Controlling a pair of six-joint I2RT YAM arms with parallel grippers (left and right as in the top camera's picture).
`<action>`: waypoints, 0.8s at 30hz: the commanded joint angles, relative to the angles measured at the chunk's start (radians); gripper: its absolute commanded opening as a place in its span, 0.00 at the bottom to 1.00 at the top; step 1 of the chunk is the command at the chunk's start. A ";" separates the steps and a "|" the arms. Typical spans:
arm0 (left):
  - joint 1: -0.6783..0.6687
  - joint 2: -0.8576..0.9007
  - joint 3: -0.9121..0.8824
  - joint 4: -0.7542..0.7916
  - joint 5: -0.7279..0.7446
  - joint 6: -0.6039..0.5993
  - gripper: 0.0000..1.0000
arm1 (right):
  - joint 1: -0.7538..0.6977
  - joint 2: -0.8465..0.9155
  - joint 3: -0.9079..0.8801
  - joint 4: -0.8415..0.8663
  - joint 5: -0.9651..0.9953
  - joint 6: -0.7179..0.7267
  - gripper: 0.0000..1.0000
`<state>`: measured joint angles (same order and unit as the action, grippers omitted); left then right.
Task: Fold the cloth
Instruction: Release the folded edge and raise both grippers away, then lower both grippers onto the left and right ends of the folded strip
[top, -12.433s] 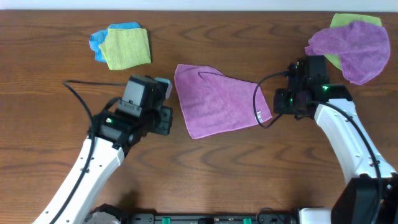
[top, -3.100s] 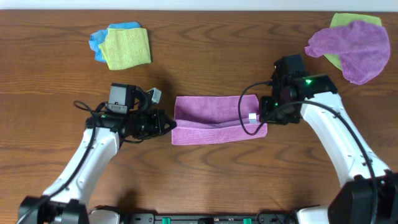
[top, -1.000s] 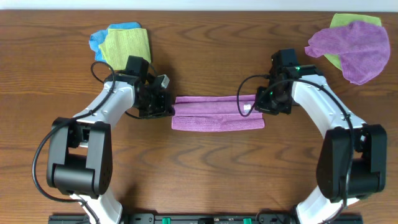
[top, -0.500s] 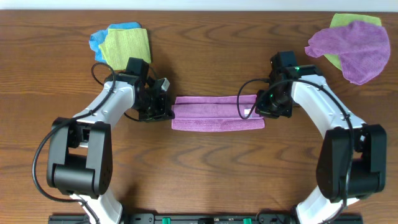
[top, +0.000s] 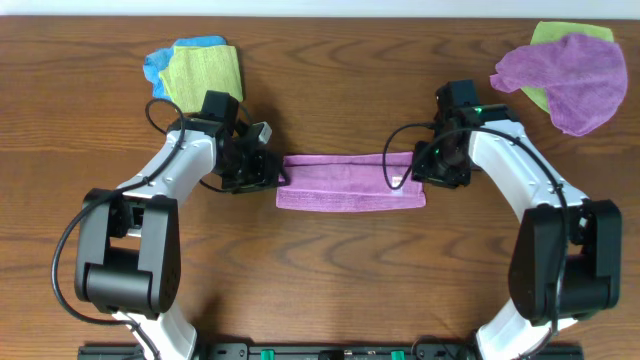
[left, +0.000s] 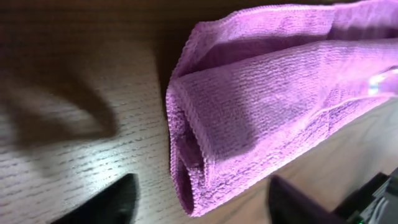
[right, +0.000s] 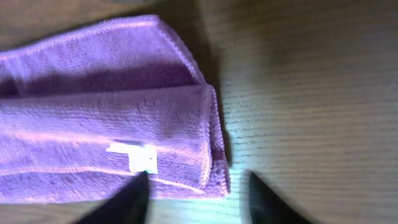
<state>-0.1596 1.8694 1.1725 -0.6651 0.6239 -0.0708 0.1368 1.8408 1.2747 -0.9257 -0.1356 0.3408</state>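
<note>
Just opened, left gripper (left: 200, 202) and right gripper (right: 198, 198) stand apart at the ends of the fuzzy, strip-folded cloth (top: 350, 183).

A robot lab: two arms (top: 165, 185) at wooden table (top: 340, 285).

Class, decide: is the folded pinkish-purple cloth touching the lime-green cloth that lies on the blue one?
Apart. The overhead view shows the cloth and the lime-green cloth separated by a stretch of bare wooden table.

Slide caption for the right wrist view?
Right pincer open over the end of the folded pinkish-purple microfibre cloth, small white tag facing up, on a wooden table.
</note>
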 joint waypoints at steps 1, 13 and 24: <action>0.003 0.006 0.020 0.011 -0.014 0.004 0.87 | 0.002 -0.008 0.015 0.007 0.019 0.003 0.62; 0.003 0.006 0.259 -0.082 0.005 0.023 0.43 | 0.000 -0.008 0.153 -0.037 0.056 -0.002 0.17; 0.003 0.006 0.325 -0.166 0.051 -0.154 0.06 | 0.001 -0.076 0.303 -0.178 0.132 0.003 0.02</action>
<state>-0.1596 1.8706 1.4818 -0.8272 0.6312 -0.1616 0.1368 1.8111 1.5604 -1.1027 -0.0246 0.3367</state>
